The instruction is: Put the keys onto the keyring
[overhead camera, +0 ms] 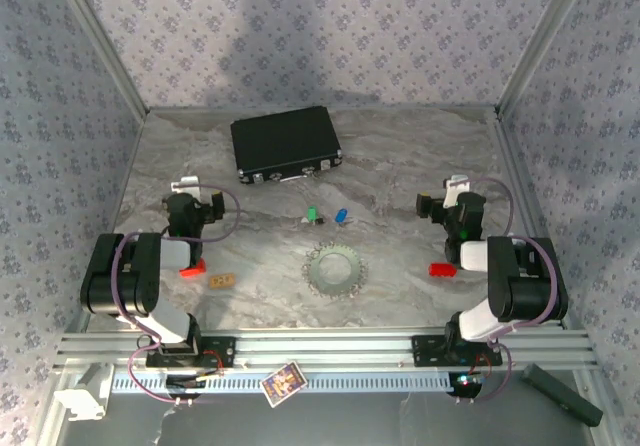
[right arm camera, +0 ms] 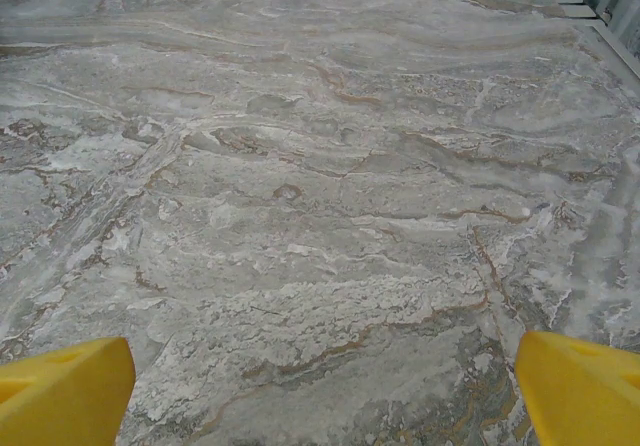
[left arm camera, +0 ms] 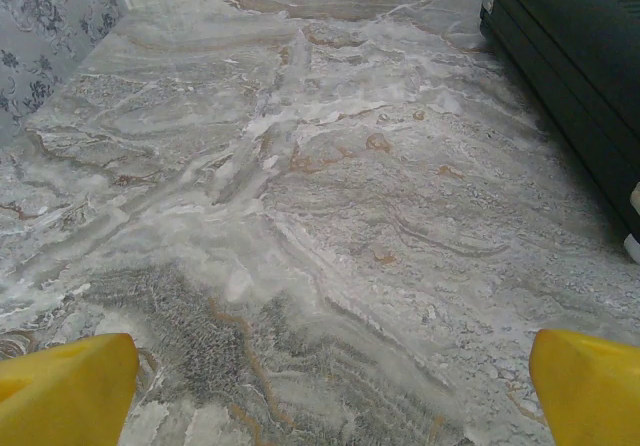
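Jaws on your left gripper (left arm camera: 333,391) and right gripper (right arm camera: 325,391) stood spread wide, holding nothing, their yellow fingertips (left arm camera: 65,391) above the bare marble table (overhead camera: 400,166). Your green key (overhead camera: 312,214) and blue key (overhead camera: 341,216) lay side by side mid-table. The black case (overhead camera: 286,144) was behind them and the keyring (overhead camera: 333,268) in front. Neither key touched the ring, and both grippers sat well apart from them.

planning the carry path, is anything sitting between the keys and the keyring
Nothing visible does. The green key and blue key lie just beyond the keyring, with bare table between them. The left red block, right red block and orange tag sit off to the sides.
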`<control>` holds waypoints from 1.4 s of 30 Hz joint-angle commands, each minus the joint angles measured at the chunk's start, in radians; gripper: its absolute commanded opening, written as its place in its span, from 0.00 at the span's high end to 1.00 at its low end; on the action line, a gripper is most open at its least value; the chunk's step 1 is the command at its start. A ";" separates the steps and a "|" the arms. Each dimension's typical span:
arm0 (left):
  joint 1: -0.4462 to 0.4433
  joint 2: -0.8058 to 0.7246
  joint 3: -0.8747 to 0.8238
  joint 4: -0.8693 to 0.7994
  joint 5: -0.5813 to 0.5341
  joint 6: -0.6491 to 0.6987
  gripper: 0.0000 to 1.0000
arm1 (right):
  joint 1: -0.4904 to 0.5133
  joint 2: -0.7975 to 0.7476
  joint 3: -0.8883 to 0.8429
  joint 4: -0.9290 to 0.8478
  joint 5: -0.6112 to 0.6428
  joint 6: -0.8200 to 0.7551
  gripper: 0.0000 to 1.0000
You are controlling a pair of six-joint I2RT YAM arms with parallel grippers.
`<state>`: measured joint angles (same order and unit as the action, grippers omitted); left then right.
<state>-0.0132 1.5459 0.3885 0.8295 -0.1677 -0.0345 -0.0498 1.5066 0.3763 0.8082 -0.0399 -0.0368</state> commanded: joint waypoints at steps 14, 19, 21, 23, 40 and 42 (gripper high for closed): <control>0.006 -0.009 0.019 0.000 0.017 -0.003 0.00 | 0.002 0.014 0.023 -0.017 0.018 0.006 0.01; 0.007 -0.010 0.019 0.000 0.017 -0.003 0.00 | 0.002 0.014 0.023 -0.018 0.017 0.008 0.01; 0.007 -0.010 0.018 0.000 0.017 -0.004 0.00 | 0.001 0.015 0.023 -0.017 0.016 0.008 0.01; 0.007 -0.009 0.019 0.000 0.017 -0.003 0.00 | 0.001 0.014 0.023 -0.018 0.015 0.008 0.01; -0.003 -0.133 0.053 -0.174 0.051 0.021 0.00 | 0.007 -0.161 0.114 -0.339 -0.022 -0.010 0.12; -0.005 -0.192 0.109 -0.346 0.038 0.008 0.00 | 0.017 -0.220 0.171 -0.504 0.004 0.019 0.14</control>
<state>-0.0135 1.4315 0.4171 0.6624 -0.1421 -0.0269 -0.0448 1.3724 0.4534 0.5354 -0.0444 -0.0368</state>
